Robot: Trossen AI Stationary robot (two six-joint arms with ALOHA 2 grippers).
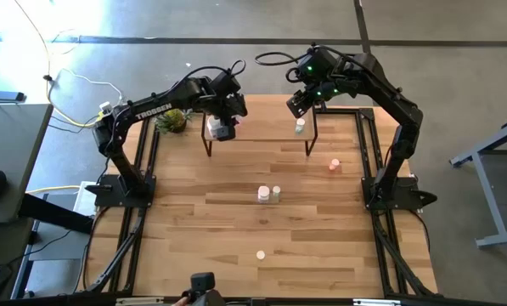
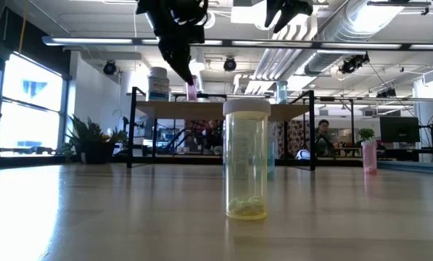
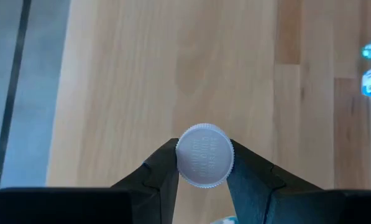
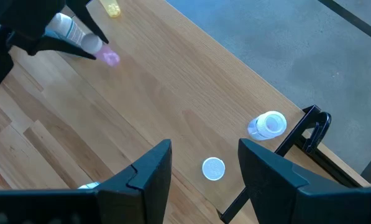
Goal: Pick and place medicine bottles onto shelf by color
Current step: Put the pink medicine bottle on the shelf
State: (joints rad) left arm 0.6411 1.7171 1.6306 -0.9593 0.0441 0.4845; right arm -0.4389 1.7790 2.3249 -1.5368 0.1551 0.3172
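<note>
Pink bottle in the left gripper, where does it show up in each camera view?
High view: pink bottle at the left gripper's tip, over the shelf's left end.
Low view: upper left of centre, just above the shelf board.
Left wrist view: only its white cap, between the fingers.
Right wrist view: upper left, over the shelf.
Shared landmark: the shelf.

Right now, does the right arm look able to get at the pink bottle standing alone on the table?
Probably yes. The right gripper hangs over the shelf at its right end, jaws open and empty, and the pink bottle stands on bare table nearby with nothing beside it.
</note>
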